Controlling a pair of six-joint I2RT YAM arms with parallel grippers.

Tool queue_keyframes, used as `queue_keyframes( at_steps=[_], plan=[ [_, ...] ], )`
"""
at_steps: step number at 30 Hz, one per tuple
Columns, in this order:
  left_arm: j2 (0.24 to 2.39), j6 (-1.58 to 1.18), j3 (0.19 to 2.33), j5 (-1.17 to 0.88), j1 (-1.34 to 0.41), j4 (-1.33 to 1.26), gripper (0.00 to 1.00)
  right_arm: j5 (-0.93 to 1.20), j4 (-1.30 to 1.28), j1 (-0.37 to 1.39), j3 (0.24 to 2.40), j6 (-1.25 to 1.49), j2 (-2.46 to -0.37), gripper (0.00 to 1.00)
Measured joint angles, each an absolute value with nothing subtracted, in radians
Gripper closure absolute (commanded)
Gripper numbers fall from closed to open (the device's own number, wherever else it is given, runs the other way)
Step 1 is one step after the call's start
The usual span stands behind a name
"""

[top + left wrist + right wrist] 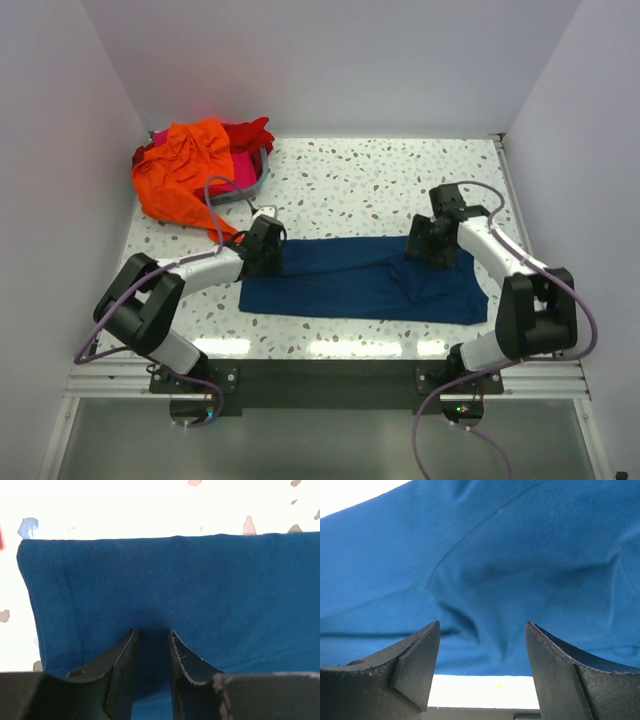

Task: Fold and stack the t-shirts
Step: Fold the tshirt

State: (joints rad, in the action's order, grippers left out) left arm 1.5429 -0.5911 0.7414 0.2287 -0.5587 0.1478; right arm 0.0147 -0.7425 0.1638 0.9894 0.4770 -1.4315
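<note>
The navy blue t-shirt [365, 280] lies flat as a long folded strip across the middle of the table; no white print shows. My left gripper [268, 250] is at its far left corner, fingers down on the cloth. In the left wrist view the jaws stand a narrow gap apart [152, 632], and flat blue cloth [175, 580] shows through the gap. My right gripper [428, 248] sits over the shirt's far edge on the right. Its jaws are wide open [482, 624] and empty above wrinkled blue cloth [510, 555].
An orange t-shirt [185, 170], a red one [252, 133] and a magenta one [243, 165] lie heaped in and over a grey bin [256, 186] at the back left. White walls close in the table on three sides.
</note>
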Motion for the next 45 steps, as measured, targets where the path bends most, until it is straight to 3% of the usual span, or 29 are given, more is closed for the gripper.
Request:
queue_keyframes(
  at_steps=[8,18,29,34,39,45],
  plan=[
    [1.561,-0.588,0.718,0.247,-0.505,0.048,0.67,0.013,-0.669,0.158,0.992,0.474,-1.629,0.23],
    [1.522,-0.587,0.663,0.232,-0.398,-0.005,0.68,0.016,-0.585,0.183,0.962,0.477,-1.645,0.2],
    [1.482,-0.578,0.664,0.258,-0.3,0.102,0.68,0.0,-0.564,0.336,0.992,0.498,-1.67,0.16],
    [1.478,-0.546,0.702,0.265,-0.29,0.181,0.68,0.003,-0.619,0.345,0.991,0.509,-1.586,0.11],
    [1.456,-0.53,0.781,0.267,-0.302,0.249,0.67,-0.031,-0.686,0.316,0.975,0.515,-1.346,0.1],
    [1.436,-0.532,0.881,0.301,-0.431,0.279,0.67,-0.033,-0.706,0.192,0.85,0.515,-1.201,0.13]
  ],
)
